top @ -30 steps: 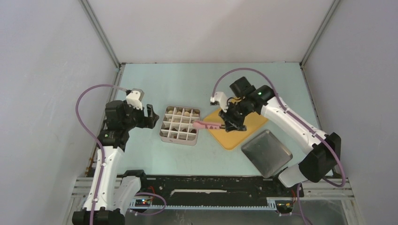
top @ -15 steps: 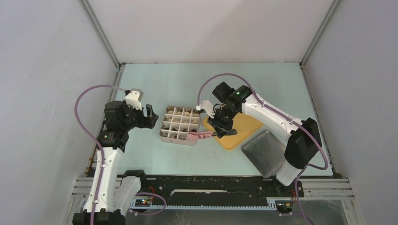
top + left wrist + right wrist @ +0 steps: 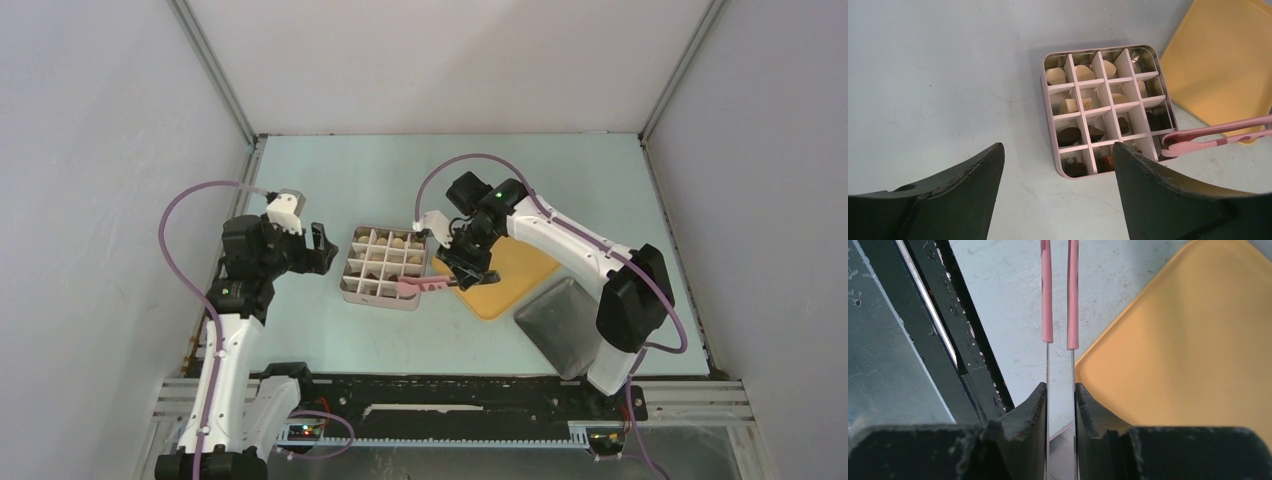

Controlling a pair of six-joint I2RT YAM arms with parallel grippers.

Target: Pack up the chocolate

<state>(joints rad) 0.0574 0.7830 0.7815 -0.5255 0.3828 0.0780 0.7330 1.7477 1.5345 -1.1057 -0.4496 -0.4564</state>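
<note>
Three views: only the top camera gives us both arms, the left gripper at middle left and the right gripper at centre.
Left wrist alone: we look down into the divided box at frame centre and find the chocolate, cream pieces in the upper cells and dark ones in the lower.
Right wrist alone: jaws narrow, clamped on the bare metal shanks of the pink tongs, whose two arms run slightly apart to the top edge.
Left jaws: wide, gripping nothing, rising from the lower edge on either side of the box.
Tong tips: at the box's lower right corner in the left wrist view; we cannot tell whether they pinch a piece.
Surface: pale blue-green table.
Room: grey-white walls on three sides.
Containers: yellow tray at upper right, near the box; steel tray just beside it at lower right of the top view.
</note>
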